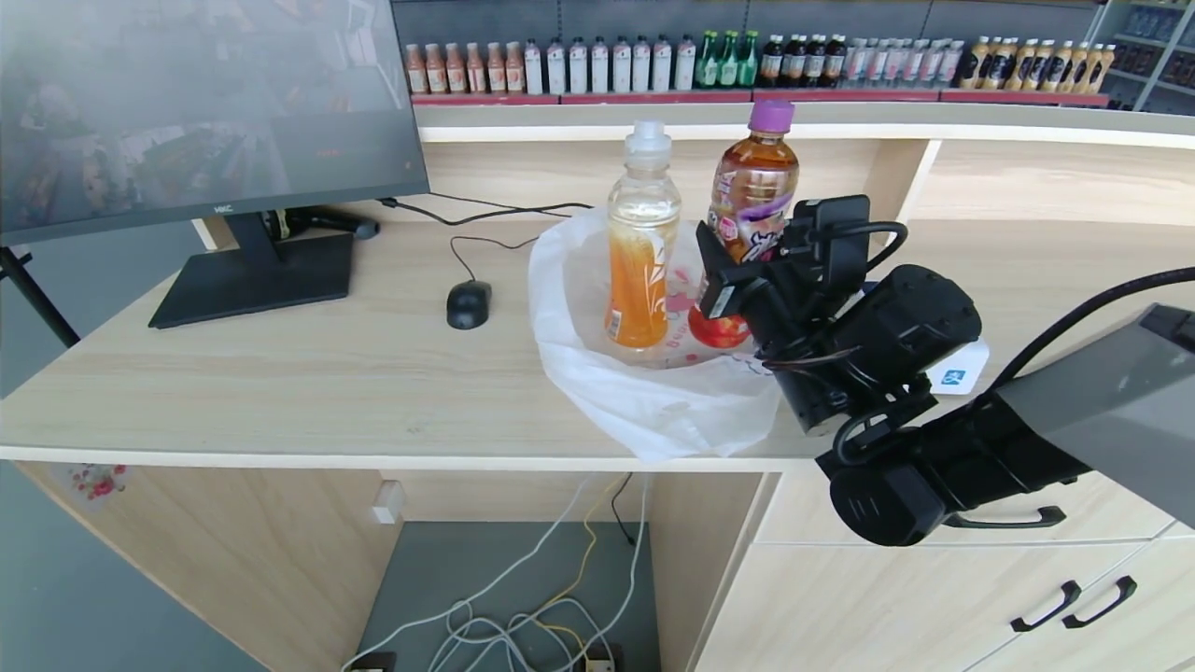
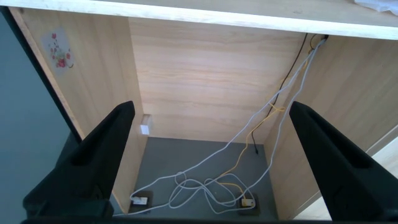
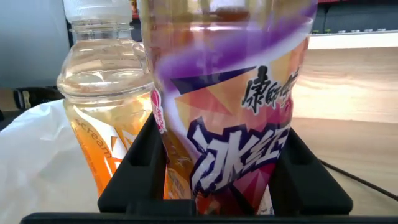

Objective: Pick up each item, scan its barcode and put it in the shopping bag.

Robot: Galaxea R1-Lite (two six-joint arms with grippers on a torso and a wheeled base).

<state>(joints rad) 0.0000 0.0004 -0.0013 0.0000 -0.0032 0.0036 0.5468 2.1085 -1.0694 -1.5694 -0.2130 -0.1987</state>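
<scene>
Two bottles are seen upright, close side by side, inside the spread mouth of the white shopping bag (image 1: 653, 406) on the desk (image 1: 280, 373): the clear bottle with orange drink (image 1: 642, 252) on the left and the purple-capped bottle (image 1: 754, 182) on the right. The purple-capped bottle is clamped low on its label by the right claw (image 1: 724, 273), with one finger pressed against each side. Its base appears to be still held above the bottom of the bag, so this item is judged nearly delivered, with only the lowering and release left. The left claw (image 2: 211, 109) is held in front of the desk, above the level of its top, with its fingers wide apart and nothing between them. No further loose goods can be made out on the desk, where a mouse (image 1: 468, 304) and a monitor (image 1: 205, 112) are seen at the left, so the task is judged close to done.
</scene>
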